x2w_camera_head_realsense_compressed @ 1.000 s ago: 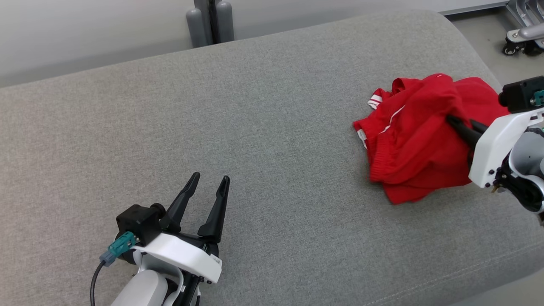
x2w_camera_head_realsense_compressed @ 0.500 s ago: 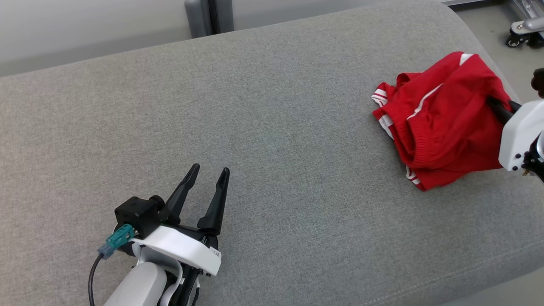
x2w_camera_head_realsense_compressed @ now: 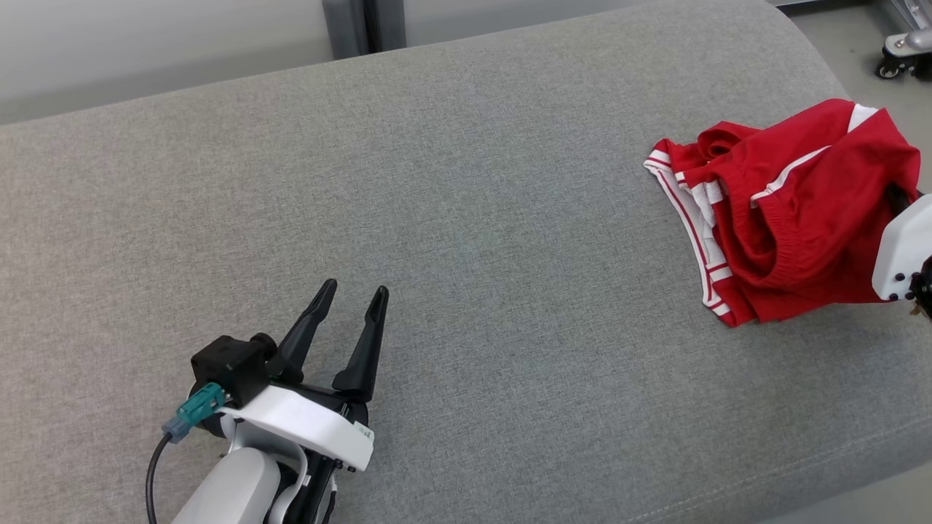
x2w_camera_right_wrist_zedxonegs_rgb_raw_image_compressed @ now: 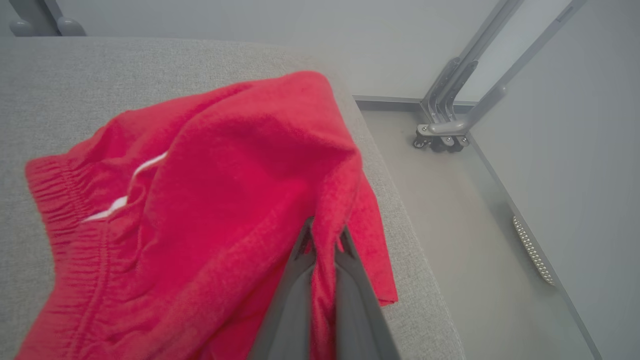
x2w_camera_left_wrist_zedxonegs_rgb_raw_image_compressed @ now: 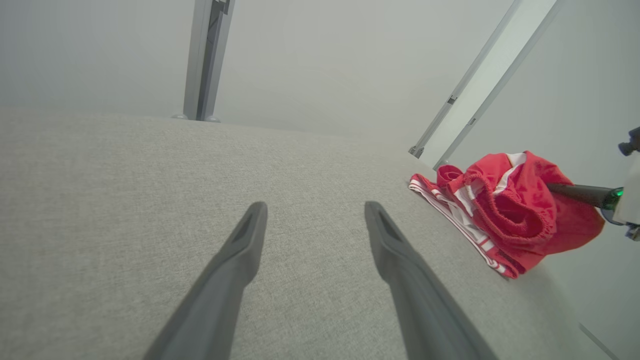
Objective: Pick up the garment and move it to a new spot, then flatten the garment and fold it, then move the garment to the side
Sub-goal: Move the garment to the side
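Red white-striped garment [x2w_camera_head_realsense_compressed: 801, 225], grey cushion [x2w_camera_head_realsense_compressed: 466, 218]

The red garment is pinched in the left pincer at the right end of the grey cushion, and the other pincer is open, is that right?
No: the right pincer holds the red garment, as the right wrist view shows. It is at the right end of the grey cushion, and the left pincer is open.

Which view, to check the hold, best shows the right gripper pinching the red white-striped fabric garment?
Right wrist view: right gripper shut on a fold of the red fabric garment. Head view: fingertips buried. Left wrist view: distant, side-on.
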Tool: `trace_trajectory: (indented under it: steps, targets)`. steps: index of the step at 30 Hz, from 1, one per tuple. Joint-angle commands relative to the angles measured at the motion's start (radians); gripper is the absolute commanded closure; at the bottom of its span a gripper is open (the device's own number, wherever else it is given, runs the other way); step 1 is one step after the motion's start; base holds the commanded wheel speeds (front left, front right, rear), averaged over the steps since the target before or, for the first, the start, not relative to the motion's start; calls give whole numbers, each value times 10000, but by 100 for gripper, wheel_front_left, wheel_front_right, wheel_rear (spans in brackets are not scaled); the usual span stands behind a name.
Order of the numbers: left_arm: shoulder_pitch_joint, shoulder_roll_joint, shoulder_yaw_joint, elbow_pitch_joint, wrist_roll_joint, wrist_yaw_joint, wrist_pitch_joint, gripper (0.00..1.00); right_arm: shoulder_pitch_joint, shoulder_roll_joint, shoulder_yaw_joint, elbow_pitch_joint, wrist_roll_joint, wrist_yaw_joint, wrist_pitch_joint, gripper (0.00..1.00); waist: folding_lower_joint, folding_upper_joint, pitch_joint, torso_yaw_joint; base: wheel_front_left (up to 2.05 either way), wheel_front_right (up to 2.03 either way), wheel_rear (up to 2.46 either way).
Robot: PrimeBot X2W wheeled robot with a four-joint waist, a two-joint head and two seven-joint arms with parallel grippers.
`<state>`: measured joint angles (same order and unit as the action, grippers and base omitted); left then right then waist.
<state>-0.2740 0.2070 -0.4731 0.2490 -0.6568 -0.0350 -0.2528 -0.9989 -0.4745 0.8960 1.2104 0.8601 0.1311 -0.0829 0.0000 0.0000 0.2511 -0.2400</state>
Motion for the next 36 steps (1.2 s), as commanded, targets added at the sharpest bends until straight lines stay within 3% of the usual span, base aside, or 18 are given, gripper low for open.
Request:
trace_trajectory:
  steps: [1, 2, 7, 21, 28, 33, 36]
  targets:
    - [-134, 82, 9, -32, 43, -3, -12, 0, -114, 101, -47, 190, -63, -5, -185, 21, 0, 0, 15, 13, 0, 0, 0]
    - [-140, 95, 7, -38, 38, 2, -3, 0, -143, 158, -63, 305, -114, -4, -307, 0, 0, 0, 15, 19, 0, 0, 0]
    - [-151, 128, -12, -35, -4, 39, 11, 0, -161, 374, -123, 618, -383, -4, -1011, 0, 0, 0, -22, 38, 0, 0, 0]
    - [198, 122, 141, -37, -110, 137, -58, 0, -224, 579, -487, 544, -745, -4, -1731, 0, 0, 0, -540, -112, 0, 0, 0]
    - [420, 136, 410, -234, -49, 281, -98, 0, 364, 27, -1528, -1490, -989, -4, -1831, 0, 0, 0, -1071, 85, 0, 0, 0]
    - [392, 177, 706, -452, -20, 381, -106, 0, 1756, -561, -3354, -3478, -1693, -4, -1830, 0, 0, 0, -1328, 578, 0, 0, 0]
    - [575, 286, 975, -579, -9, 471, -117, 0, 3286, -526, -4931, -5072, -2403, -4, -1830, 0, 0, 0, -1518, 972, 0, 0, 0]
